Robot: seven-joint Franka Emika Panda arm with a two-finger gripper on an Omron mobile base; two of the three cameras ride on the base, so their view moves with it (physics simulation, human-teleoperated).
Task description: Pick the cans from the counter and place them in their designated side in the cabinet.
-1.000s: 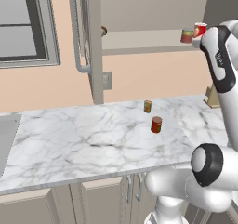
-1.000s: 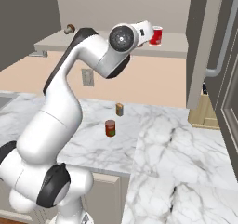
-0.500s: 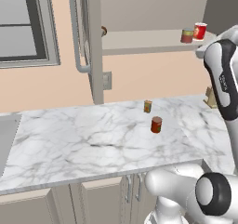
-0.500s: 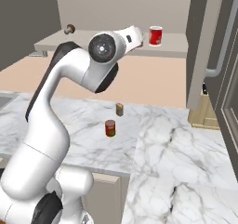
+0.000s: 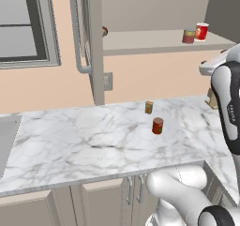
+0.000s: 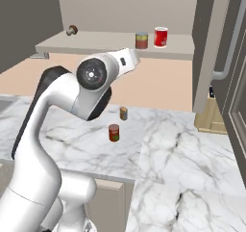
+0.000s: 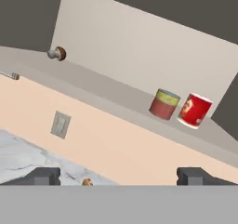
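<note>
The gripper (image 7: 118, 175) is spread wide and empty. The dark red can (image 5: 158, 125) and the small box (image 5: 149, 107) stand on the counter (image 5: 84, 145), at six o'clock below the raised hand.

A bright red can (image 5: 201, 31) with a white rim stands upright near the right end of the shelf, just beside a shorter can with a yellow-green top (image 5: 189, 35) on its left. A small brown mushroom (image 6: 72, 30) lies at the shelf's far left end. A wall switch plate (image 5: 108, 81) sits on the peach wall (image 5: 150, 75) below the shelf. A dark-framed window (image 5: 26, 26) is at the left, and a grey sink (image 5: 7, 138) edge below it. Low cupboard doors (image 5: 93, 202) run under the slab. A wooden block (image 6: 211, 115) stands at the far right corner.
</note>
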